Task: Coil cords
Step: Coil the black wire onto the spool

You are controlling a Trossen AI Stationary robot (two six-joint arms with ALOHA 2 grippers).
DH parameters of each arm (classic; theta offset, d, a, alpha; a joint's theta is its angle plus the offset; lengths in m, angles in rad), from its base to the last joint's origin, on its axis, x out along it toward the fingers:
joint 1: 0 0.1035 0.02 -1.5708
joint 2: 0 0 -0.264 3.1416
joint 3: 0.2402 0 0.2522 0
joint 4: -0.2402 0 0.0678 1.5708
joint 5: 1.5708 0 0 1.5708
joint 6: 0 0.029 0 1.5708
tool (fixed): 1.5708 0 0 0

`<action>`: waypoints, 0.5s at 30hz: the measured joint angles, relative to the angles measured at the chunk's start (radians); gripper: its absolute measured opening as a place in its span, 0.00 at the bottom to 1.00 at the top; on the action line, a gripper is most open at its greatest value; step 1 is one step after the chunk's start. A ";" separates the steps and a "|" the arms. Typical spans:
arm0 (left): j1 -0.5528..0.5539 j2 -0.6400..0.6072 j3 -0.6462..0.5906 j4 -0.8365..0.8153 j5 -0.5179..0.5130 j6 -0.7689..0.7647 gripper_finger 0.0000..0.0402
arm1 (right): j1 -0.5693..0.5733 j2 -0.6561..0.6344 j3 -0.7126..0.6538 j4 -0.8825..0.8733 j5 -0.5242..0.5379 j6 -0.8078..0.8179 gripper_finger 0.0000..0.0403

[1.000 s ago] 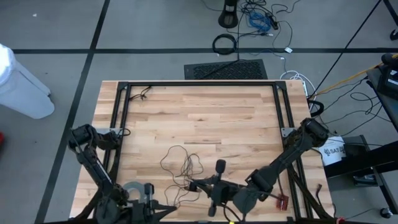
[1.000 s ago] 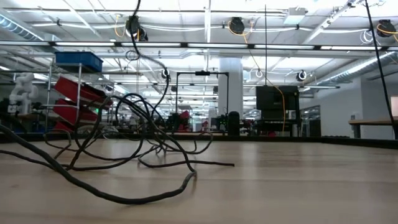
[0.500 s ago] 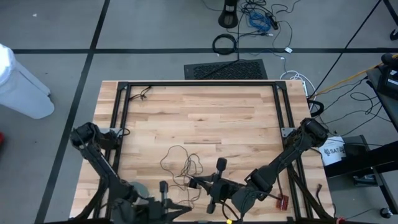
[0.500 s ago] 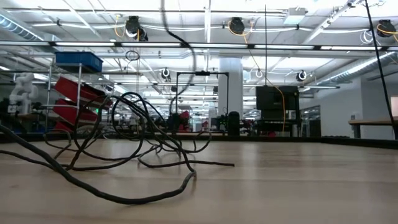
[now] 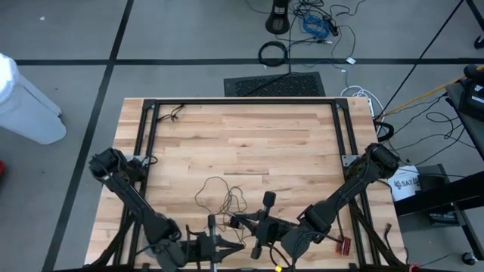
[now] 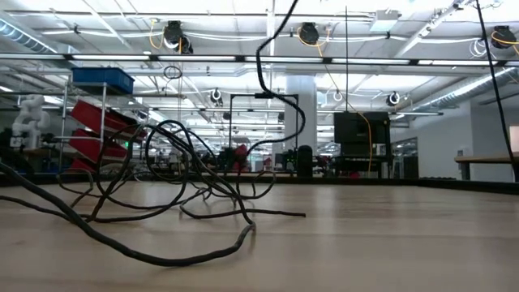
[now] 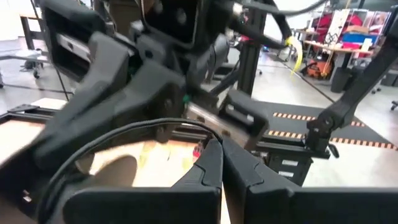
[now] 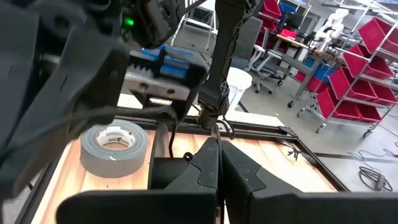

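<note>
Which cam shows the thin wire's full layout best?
The high view: looking straight down, the thin wire lies in loose tangled loops on the table, just ahead of both arms. The low view shows it side-on as overlapping loops, so the layout is hard to read. Neither wrist view clearly shows it.

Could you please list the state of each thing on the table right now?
Cord: uncoiled, partly lying in a loose tangle on the table.
Tape roll: lying flat on the table.
Left gripper: shut, holding the cord.
Right gripper: shut, holding the cord.
</note>
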 joint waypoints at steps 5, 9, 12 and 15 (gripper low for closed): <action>0.010 0.020 0.000 -0.002 -0.005 -0.022 0.00 | 0.000 -0.001 0.000 0.007 -0.005 0.007 0.00; 0.031 0.022 0.000 -0.013 -0.007 -0.054 0.00 | 0.001 -0.001 0.000 0.008 -0.005 0.008 0.00; 0.043 0.022 0.000 -0.029 -0.008 -0.074 0.00 | 0.001 -0.001 0.000 0.009 -0.005 0.008 0.00; 0.045 0.022 0.000 -0.051 -0.007 -0.098 0.00 | 0.001 -0.001 0.000 0.015 -0.005 0.008 0.00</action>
